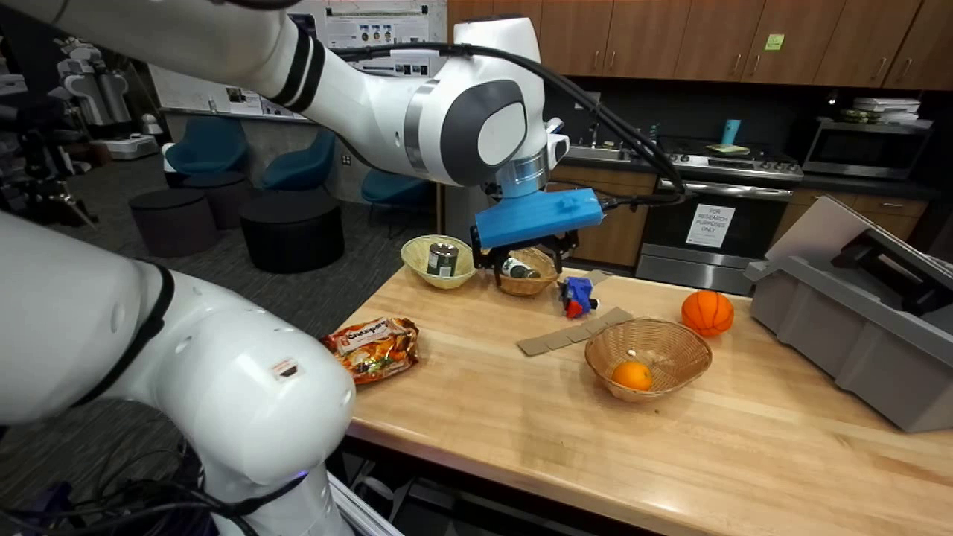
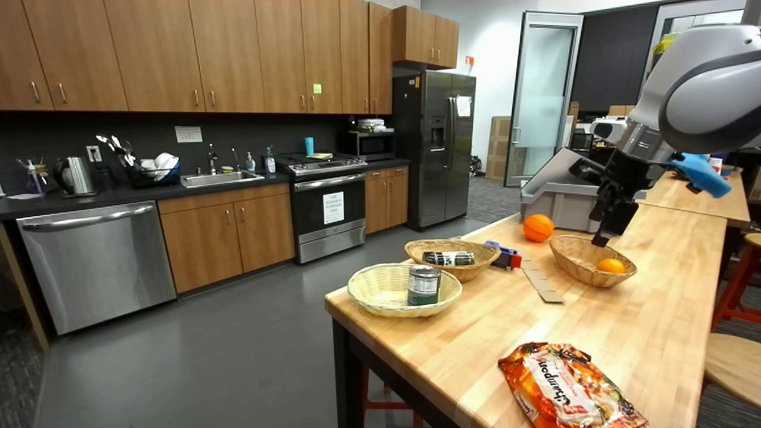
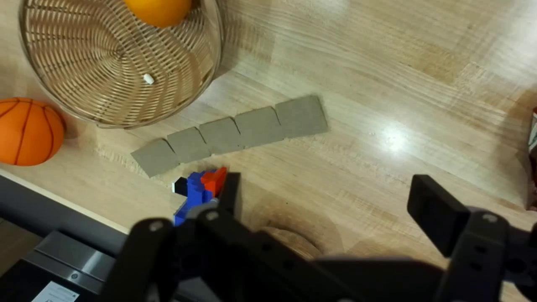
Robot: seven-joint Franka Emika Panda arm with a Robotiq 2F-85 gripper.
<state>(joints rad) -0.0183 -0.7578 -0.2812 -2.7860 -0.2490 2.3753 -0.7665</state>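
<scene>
My gripper [image 3: 325,184] hangs open above the wooden table, nothing between its fingers. In an exterior view the gripper [image 1: 527,269] appears in front of a brown basket [image 1: 532,287] holding a dark bottle with a white label [image 2: 449,258]. Part of that basket's rim [image 3: 293,241] peeks out under the gripper in the wrist view; the rest is hidden. Beside the left finger shows a blue and red toy [image 3: 197,195], partly covered. A notched cardboard strip [image 3: 258,126] lies farther off. Beyond it a round wicker basket [image 3: 84,63] contains an orange [image 3: 161,10] and a small white piece [image 3: 148,79].
A pale basket [image 2: 380,291] with a can [image 2: 424,285] stands at the table's corner. An orange basketball [image 1: 706,313] sits by a large grey bin [image 1: 826,327]. A shiny food bag [image 1: 376,348] lies near the robot's base. Cables run along the arm.
</scene>
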